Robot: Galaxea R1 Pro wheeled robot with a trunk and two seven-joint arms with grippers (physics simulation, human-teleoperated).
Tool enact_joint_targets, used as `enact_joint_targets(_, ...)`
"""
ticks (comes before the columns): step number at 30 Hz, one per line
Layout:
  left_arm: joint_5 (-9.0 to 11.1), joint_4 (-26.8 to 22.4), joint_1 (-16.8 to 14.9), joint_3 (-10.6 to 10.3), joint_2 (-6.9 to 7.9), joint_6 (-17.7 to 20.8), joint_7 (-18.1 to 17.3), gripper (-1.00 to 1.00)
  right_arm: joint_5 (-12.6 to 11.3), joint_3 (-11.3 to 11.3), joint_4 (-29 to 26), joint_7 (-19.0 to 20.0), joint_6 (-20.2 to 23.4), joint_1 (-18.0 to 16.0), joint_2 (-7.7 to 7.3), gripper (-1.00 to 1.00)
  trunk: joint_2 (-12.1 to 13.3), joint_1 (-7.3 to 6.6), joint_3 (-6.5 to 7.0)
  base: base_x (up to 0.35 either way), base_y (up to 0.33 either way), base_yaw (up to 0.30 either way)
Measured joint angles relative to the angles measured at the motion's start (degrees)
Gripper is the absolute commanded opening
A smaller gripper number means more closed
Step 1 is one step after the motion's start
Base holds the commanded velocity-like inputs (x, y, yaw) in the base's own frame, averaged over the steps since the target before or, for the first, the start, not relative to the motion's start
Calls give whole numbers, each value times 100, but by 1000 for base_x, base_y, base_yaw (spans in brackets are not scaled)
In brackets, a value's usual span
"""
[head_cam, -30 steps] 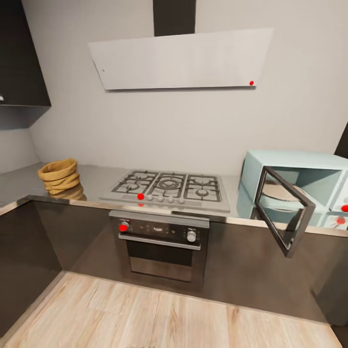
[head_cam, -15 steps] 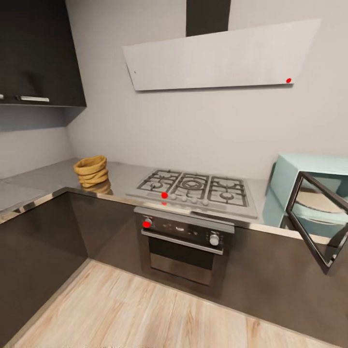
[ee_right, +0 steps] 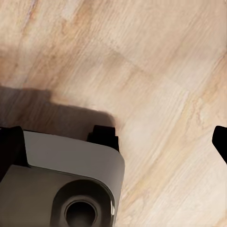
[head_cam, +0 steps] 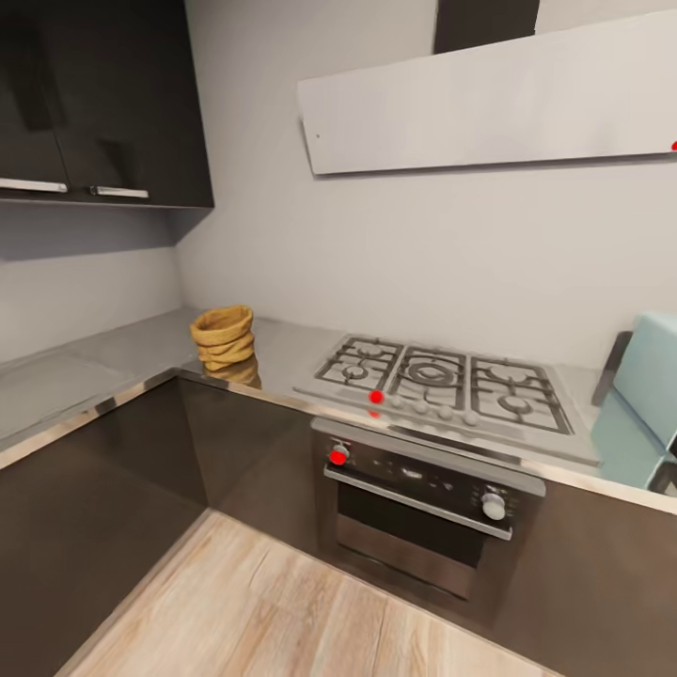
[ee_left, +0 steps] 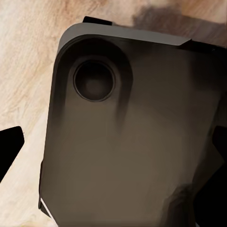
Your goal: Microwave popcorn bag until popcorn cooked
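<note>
The bag [head_cam: 224,338] sits upright on the grey worktop [head_cam: 113,357] near the inner corner, just left of the gas hob [head_cam: 442,381] and well apart from the microwave [head_cam: 644,400], whose mint flank shows at the right edge of the head view. Below the hob is the dark oven [head_cam: 423,508] with 2 white knobs, and the white hood [head_cam: 489,99] hangs on the wall above. Nothing touches the bag, and I cannot see from here what it holds. In the left wrist view the camera looks down on a dark rounded part of the robot's base [ee_left: 127,132] over the wood floor [ee_left: 28,61]; dark shapes at the edges may be that tool's fingers, but I cannot tell whether it is open or closed. The right wrist view likewise looks down at floor planks and a grey corner of the base [ee_right: 71,189], and there too I cannot tell the right tool's state. To my eye the step in hand is the approach to the bag; it has not been picked up. The next move calls for rolling in close to the worktop corner, raising 1 arm over the edge and bringing an open tool around the crinkled rim.
</note>
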Motion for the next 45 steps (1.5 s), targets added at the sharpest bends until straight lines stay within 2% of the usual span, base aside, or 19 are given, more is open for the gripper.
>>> enact_joint_targets(6,-1,15,0,-8,0,9,-12,100,0,0,-2,6,7,0,-2,100,0,0,0,284,235,1)
enact_joint_targets(11,2,14,0,-13,2,9,-392,100,0,0,-3,1,2,0,-14,100,0,0,0,284,235,0)
enact_joint_targets(20,13,21,0,-11,-1,31,-423,100,0,0,-3,0,-26,0,-34,100,0,0,0,284,235,0)
enact_joint_targets(27,19,25,0,-10,-1,62,-237,100,0,-5,-3,0,-37,0,-58,100,0,0,0,284,236,0)
enact_joint_targets(31,28,28,0,5,-19,72,425,100,1,-10,-3,-8,-47,0,-69,100,0,0,0,284,235,0)
enact_joint_targets(33,18,28,0,7,-30,68,565,100,1,-9,-5,-61,-48,0,-64,100,0,0,0,284,235,0)
enact_joint_targets(45,1,22,0,1,-25,2,572,100,9,-9,-6,-151,-15,-1,-27,100,0,0,0,284,235,0)
